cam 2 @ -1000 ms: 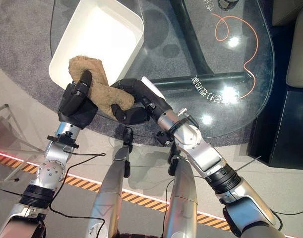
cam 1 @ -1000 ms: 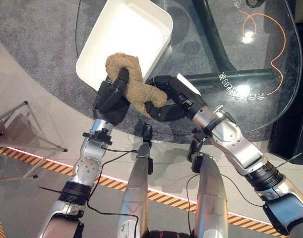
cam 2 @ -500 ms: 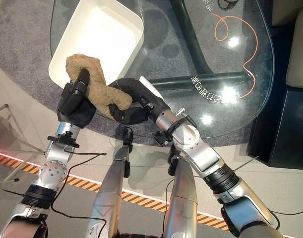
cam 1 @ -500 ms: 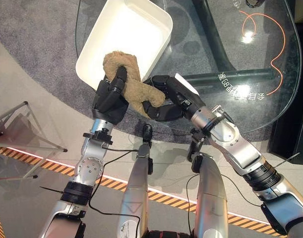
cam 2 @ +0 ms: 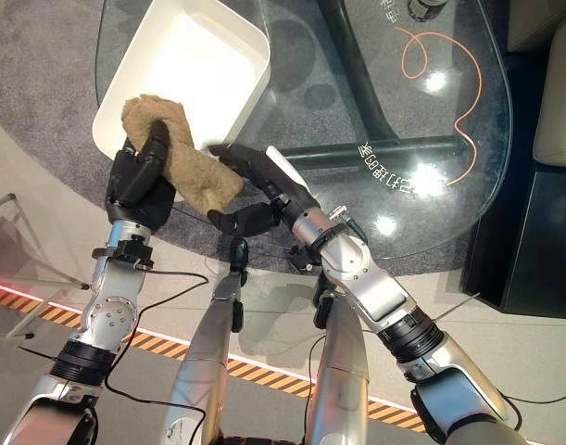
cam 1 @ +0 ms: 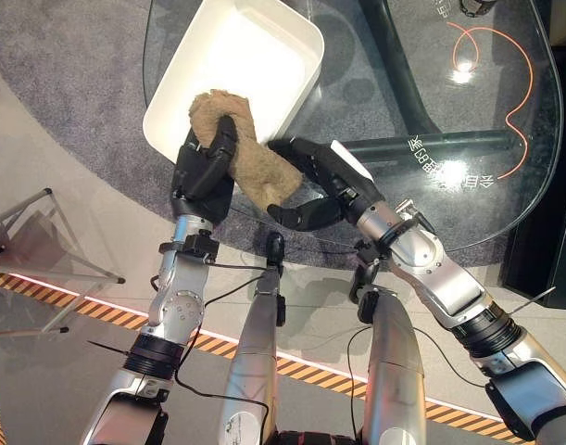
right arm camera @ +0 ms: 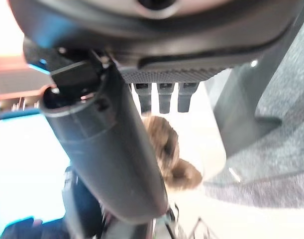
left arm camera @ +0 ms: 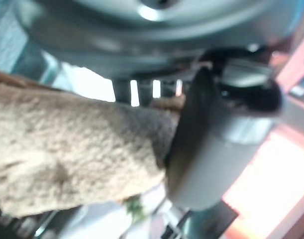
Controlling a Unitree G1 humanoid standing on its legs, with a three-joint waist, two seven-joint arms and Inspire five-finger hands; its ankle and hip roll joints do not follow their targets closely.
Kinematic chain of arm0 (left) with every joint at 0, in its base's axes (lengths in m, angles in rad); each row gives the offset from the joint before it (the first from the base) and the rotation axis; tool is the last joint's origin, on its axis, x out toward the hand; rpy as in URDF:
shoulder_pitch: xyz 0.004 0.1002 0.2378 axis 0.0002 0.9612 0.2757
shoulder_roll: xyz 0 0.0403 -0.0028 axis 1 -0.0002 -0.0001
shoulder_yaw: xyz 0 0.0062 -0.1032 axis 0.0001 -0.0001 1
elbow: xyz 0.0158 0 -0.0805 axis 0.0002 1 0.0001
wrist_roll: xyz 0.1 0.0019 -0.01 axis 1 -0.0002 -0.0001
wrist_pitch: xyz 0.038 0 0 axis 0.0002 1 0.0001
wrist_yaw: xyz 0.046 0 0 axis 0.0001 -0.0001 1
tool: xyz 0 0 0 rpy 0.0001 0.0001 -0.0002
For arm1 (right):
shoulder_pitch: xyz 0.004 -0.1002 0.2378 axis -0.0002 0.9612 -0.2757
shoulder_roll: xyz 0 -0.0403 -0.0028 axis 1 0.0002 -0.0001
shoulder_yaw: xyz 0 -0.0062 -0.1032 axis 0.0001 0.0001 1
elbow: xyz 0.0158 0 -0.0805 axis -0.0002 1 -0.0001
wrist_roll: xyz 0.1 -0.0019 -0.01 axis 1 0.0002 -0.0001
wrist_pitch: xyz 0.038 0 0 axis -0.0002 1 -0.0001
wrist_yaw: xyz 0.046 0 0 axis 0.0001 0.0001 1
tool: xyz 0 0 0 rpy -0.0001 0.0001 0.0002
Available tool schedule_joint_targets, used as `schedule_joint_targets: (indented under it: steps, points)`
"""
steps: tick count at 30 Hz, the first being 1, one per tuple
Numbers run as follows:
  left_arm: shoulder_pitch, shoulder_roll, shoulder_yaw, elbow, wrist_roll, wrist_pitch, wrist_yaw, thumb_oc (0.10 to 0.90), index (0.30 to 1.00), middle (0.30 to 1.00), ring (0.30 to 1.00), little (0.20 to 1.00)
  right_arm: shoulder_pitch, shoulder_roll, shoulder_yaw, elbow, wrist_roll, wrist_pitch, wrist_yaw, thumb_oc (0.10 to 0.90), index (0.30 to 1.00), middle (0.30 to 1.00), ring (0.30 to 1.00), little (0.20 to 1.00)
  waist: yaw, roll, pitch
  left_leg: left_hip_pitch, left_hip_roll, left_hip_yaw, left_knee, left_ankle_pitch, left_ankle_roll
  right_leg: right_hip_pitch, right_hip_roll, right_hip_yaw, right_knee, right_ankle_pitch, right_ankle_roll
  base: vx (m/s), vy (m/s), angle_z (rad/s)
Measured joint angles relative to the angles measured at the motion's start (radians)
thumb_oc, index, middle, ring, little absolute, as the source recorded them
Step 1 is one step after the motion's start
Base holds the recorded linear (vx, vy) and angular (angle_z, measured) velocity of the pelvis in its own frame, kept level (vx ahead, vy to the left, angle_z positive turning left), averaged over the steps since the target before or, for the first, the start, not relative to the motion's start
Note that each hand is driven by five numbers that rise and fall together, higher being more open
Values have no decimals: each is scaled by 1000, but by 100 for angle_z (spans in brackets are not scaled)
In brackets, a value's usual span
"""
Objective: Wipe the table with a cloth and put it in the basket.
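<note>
A tan terry cloth (cam 1: 241, 153) is held up well above the glass table (cam 1: 431, 83), at the near corner of the white basket (cam 1: 255, 56). My left hand (cam 1: 204, 171) is shut on the cloth, thumb pressed over its top; the left wrist view shows the cloth (left arm camera: 72, 154) under the thumb. My right hand (cam 1: 321, 184) is open just right of the cloth's lower end, fingers straight, thumb spread below it. The cloth (right arm camera: 166, 159) lies beyond the right hand's straight fingers (right arm camera: 163, 94) in the right wrist view.
A thin orange cord (cam 1: 514, 83) curls on the glass at the far right. A dark table leg (cam 1: 394, 56) shows through the glass over grey carpet. A metal stand (cam 1: 23, 241) sits on the floor at left, by a striped floor line (cam 1: 218, 338).
My right hand has let go of the cloth and its fingers have straightened. My left hand has shifted the cloth slightly toward the basket's corner.
</note>
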Motion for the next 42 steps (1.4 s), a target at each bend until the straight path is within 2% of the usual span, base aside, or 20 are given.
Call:
schedule_joint_targets:
  steps: [3, 7, 13, 14, 16, 17, 21, 24, 27, 32, 33, 36, 42]
  points:
    - [-2, -33, 27, 0, 44, -48, 83, 100, 300, 300, 300, 200, 1, 1, -25, 46, -13, -4, -79, 800, 900, 900, 900, 900, 0, 0, 0, 0, -3, 0, 7, -1, 1, 2, -3, 1, 1, 0, 0, 0, 0, 0]
    - [-11, -32, 38, 0, 137, -84, 181, 100, 300, 300, 300, 200, 22, 2, -73, 84, -39, -38, -162, 800, 900, 900, 900, 900, 0, 0, 0, 0, -4, 0, 9, -3, 5, 2, -5, 1, 1, 0, 0, 0, 0, 0]
    - [-46, -27, 66, 1, 323, -96, 316, 100, 300, 300, 300, 200, 61, 11, -138, 110, -41, -99, -290, 800, 900, 900, 900, 900, -11, -1, 0, 0, -6, 0, 10, -4, 6, 1, -4, 11, 0, 0, 0, 0, 10, 0]
    - [-58, -15, 68, 3, 384, -96, 344, 100, 300, 300, 300, 200, 60, 10, -146, 137, -58, -118, -339, 800, 900, 900, 900, 900, -22, -1, 0, 0, -6, 2, 11, -4, 7, 1, -5, 14, -1, 1, 1, -2, 31, -1]
    - [-71, -4, 68, 7, 418, -96, 360, 100, 300, 300, 300, 200, 60, 10, -156, 158, -71, -124, -369, 800, 900, 900, 900, 900, -27, -2, 0, 1, -7, 3, 11, -5, 7, 1, -5, 15, -1, 1, 2, 2, 32, -3]
    - [-98, 19, 68, 33, 477, -96, 377, 100, 300, 300, 300, 200, 58, 4, -172, 214, -99, -145, -442, 800, 900, 900, 900, 900, -33, -3, 0, 3, -6, 8, 13, -6, 8, 1, -4, 20, -1, 2, 4, 10, 30, -6]
    - [-145, 70, 68, 101, 521, -96, 404, 100, 300, 300, 300, 200, 62, -11, -245, 323, -104, -172, -591, 800, 900, 900, 900, 900, -49, -3, 0, 6, -5, 19, 21, -7, 9, 2, -3, 30, -4, 6, 8, 6, 40, -7]
    - [-158, 133, 68, 186, 642, -96, 437, 100, 300, 300, 300, 200, 65, -23, -329, 451, -42, -230, -704, 800, 900, 900, 900, 900, -57, -5, 0, 10, 1, 36, 28, -14, 16, 3, 7, 48, -17, 18, 12, 3, 38, -17]
    - [-165, 183, 67, 247, 682, -95, 457, 100, 300, 300, 300, 200, 63, -63, -375, 603, 17, -252, -792, 800, 900, 900, 900, 900, -68, -5, 0, 14, 4, 48, 27, -17, 19, 6, 11, 52, -28, 26, 18, -6, 29, -11]
    - [-242, 241, 39, 367, 755, -90, 489, 100, 300, 300, 300, 200, 53, -96, -390, 788, 98, -281, -848, 800, 900, 900, 900, 900, -81, -5, 0, 14, 9, 53, 25, -17, 19, 8, 18, 56, -44, 38, 19, -7, 6, -6]
    - [-290, 283, -13, 412, 809, -71, 509, 100, 300, 300, 300, 200, 34, -97, -391, 867, 134, -296, -847, 800, 900, 900, 900, 900, -81, -5, 0, 13, 13, 53, 25, -17, 19, 8, 24, 57, -50, 40, 18, -10, 7, -7]
    - [-349, 332, -85, 443, 873, -53, 513, 100, 300, 300, 300, 200, 26, -98, -393, 955, 151, -303, -846, 800, 900, 900, 900, 900, -83, -5, 0, 13, 17, 54, 15, -17, 20, 5, 28, 57, -55, 42, 16, -7, 9, -3]
    - [-507, 365, -255, 605, 949, -9, 528, 100, 300, 300, 300, 200, -14, -100, -393, 1200, 170, -317, -769, 800, 900, 900, 900, 900, -95, -5, 0, 13, 19, 64, 10, -15, 16, -2, 30, 65, -53, 44, 16, -7, 10, -3]
